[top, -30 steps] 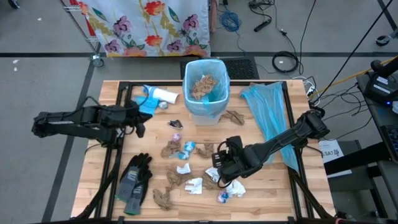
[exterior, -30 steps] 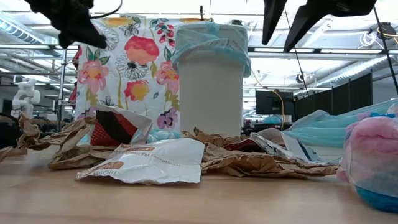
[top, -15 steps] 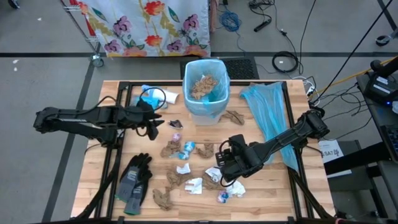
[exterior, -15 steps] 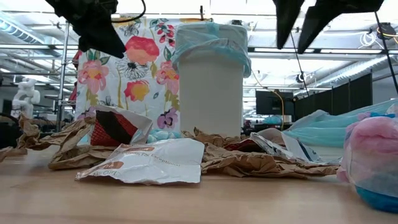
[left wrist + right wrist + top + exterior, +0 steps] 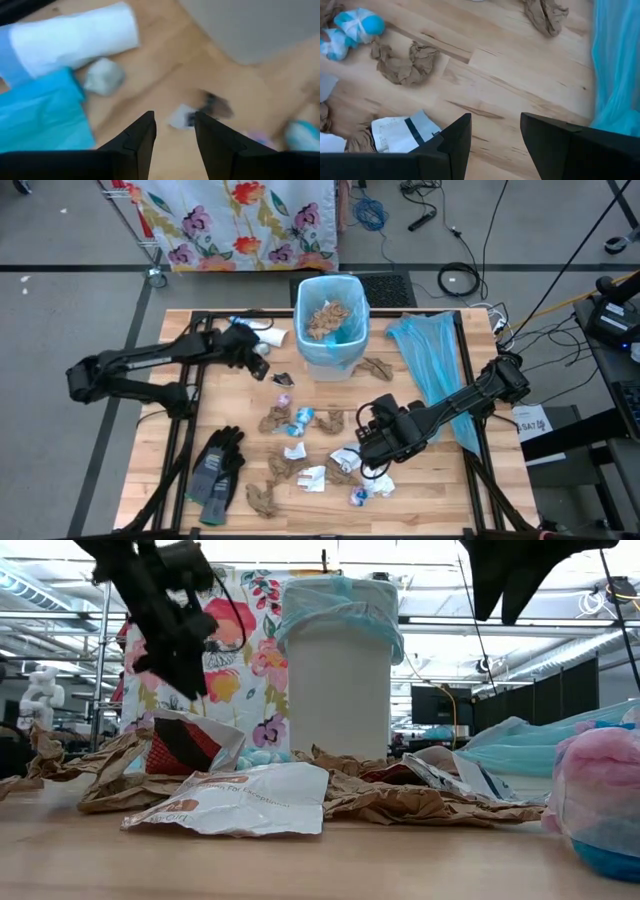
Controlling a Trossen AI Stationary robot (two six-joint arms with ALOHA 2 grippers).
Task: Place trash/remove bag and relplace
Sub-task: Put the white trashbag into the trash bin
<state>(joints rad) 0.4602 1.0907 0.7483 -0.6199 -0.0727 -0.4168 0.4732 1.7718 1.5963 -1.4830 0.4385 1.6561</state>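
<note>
Arms reach inward over the table [image 5: 440, 490]: left gripper [image 5: 262, 360] beside the bin [image 5: 331, 320], right gripper [image 5: 366, 442] over scattered trash [image 5: 300, 435]; both parted, empty. Two gloves [image 5: 215, 472], one bin.

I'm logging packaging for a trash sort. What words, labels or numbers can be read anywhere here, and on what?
White wrapper in the low view: brown print, too blurred to read.
White tag off the table's right edge: dark marks, too small to read.
White printed scrap in the right wrist view: faint lines, unreadable.
Nothing else carries text.
</note>
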